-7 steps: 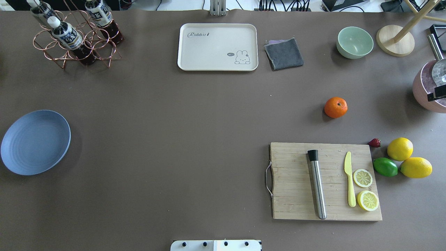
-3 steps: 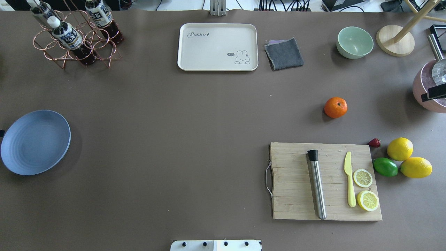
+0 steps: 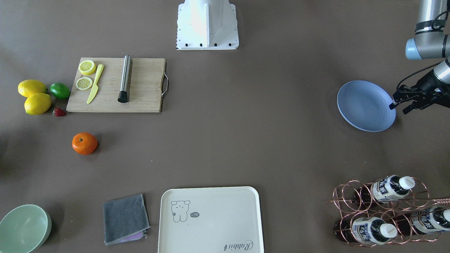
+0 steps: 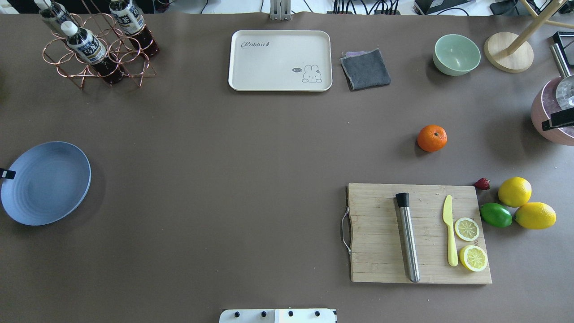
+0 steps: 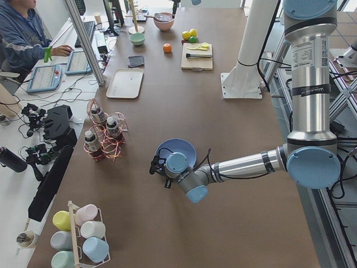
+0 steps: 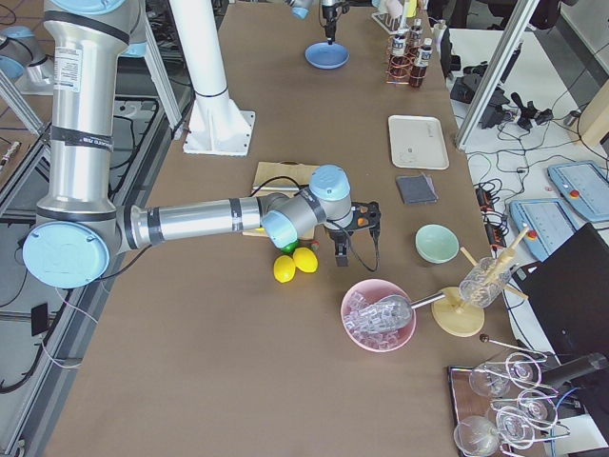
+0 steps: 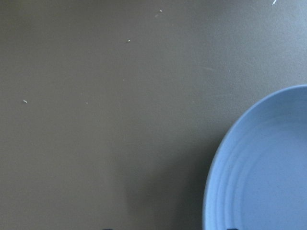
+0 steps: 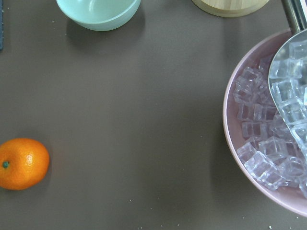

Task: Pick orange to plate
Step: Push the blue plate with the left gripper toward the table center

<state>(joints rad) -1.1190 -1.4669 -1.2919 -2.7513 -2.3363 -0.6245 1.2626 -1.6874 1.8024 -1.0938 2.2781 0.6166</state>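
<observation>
The orange [image 4: 432, 138] lies alone on the brown table, right of centre and beyond the cutting board; it also shows as the orange [image 3: 84, 143] and, in the right wrist view, the orange [image 8: 23, 164] at the lower left. The pale blue plate [image 4: 45, 183] sits empty at the far left. My left gripper [image 3: 399, 106] hovers open at the outer rim of the plate [image 3: 365, 105], and one of its fingertips [image 4: 6, 173] peeks in at the frame edge. My right gripper [image 6: 357, 233] hangs open to the right of the orange, over the pink bowl's near side, holding nothing.
A cutting board [image 4: 419, 233] carries a steel muddler, yellow knife and lemon slices. Two lemons, a lime [image 4: 496, 215] and a strawberry lie right of it. A pink ice bowl [image 4: 554, 112], green bowl [image 4: 456, 54], grey cloth, cream tray [image 4: 280, 60] and bottle rack [image 4: 96, 45] line the far side.
My left gripper's fingertip has come into the overhead view at the plate's outer rim. The right gripper's finger has edged slightly inward over the ice bowl. The orange and plate have not moved.
</observation>
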